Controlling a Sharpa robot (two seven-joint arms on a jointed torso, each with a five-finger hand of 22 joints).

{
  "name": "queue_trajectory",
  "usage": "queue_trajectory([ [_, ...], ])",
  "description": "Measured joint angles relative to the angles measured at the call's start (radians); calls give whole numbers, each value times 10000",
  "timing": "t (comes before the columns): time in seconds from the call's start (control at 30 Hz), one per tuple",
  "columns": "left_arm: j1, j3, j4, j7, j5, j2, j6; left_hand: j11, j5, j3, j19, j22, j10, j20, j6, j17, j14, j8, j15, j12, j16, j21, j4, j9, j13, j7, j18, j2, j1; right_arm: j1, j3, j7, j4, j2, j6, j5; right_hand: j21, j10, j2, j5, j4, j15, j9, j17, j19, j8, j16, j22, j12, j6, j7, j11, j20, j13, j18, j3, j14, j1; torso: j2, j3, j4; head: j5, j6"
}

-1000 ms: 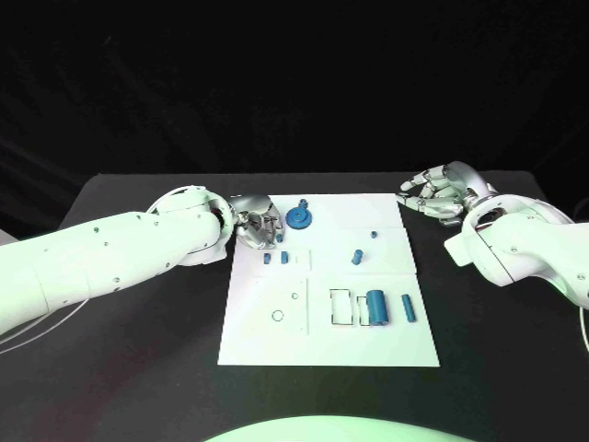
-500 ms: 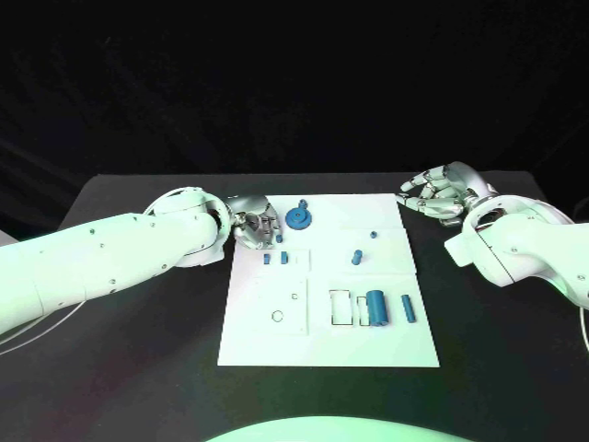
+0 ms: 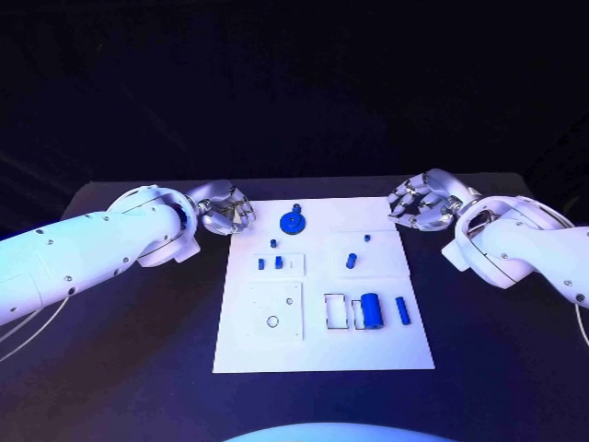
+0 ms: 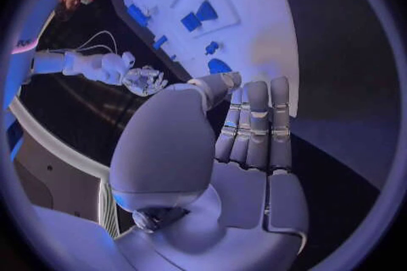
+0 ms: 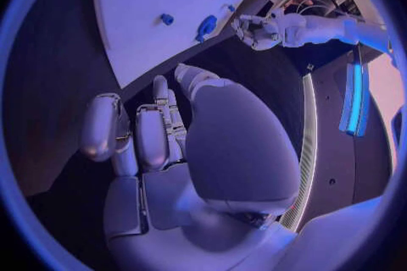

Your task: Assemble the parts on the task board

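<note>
At ten o'clock off the white rectangular task board [image 3: 324, 341] I see my left hand [image 3: 225, 215] empty, fingers straight; right hand [image 3: 421, 201], at two o'clock, curled, contents unclear.

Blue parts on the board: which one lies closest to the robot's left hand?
The small bit just in front of the round disc-shaped part; the others lie farther from the left hand.

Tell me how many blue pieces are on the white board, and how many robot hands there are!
Blue pieces on the white board: 8. They are a round one, a fat cylinder, a thin stick and five small bits, such as one.
Robot hands: 2, the left hand and the right hand.
White boards: 1.
Total: 11.
</note>
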Motion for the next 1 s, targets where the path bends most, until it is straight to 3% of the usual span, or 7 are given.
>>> queue_trajectory([
  [0.2, 3, 64, 268, 1176, 2873, -505, -380, 35, 0, -78, -32, -82, -35, 38, -96, -196, -25, 0, -1, 65, -247, -94, -58, -60, -42, 96, 0, 134, -133, -181, -38, 165, -65, 163, 538, -2002, 196, 80, -92, -68, -149, 0, -36, 204, 96, 0, 139, -1, -715, 119, -82, -52, -96, -857, 0, 148, 0, 92, 4, -7, 3, -110, 72],
  [0.5, -1, 81, 745, 2859, 6580, -938, -385, 88, 0, -276, -84, -207, -159, 91, -111, -239, -78, 0, 52, 65, -326, -270, 31, -62, -78, 110, 0, 254, -254, -440, -66, 135, -189, 498, 826, -4194, 1251, 121, -92, -67, -178, 0, -91, 742, 565, -44, 796, -2, -1110, 124, -85, -11, -166, -1456, 0, 118, 0, 92, 7, -29, 22, -195, 119],
  [0.7, -1, 82, 981, 3409, 7837, -1101, -369, 89, 0, -276, -84, -227, -159, 91, -110, -248, -77, 0, 52, 65, -363, -309, 30, -62, -77, 110, 0, 264, -264, -469, -72, 20, -321, 753, 929, -4927, 1679, 363, -92, -67, -178, 0, -92, 742, 655, -44, 970, -3, -1162, 186, -117, -87, -148, -1635, 2, 118, 0, 91, 7, -35, 31, -237, 135],
  [1.0, -3, 82, 1177, 3723, 8466, -1171, -372, 129, 0, -335, -83, -259, -199, 91, -147, -271, -77, 0, 52, 65, -390, -348, -29, -61, -97, 145, 0, 264, -264, -529, -101, -266, -520, 1059, 1375, -5404, 1851, 559, -92, -9, -108, -37, -92, 741, 686, -44, 990, -4, -1226, 317, -241, -144, -179, -1835, 2, 187, 37, 91, 6, -38, 36, -246, 90],
])
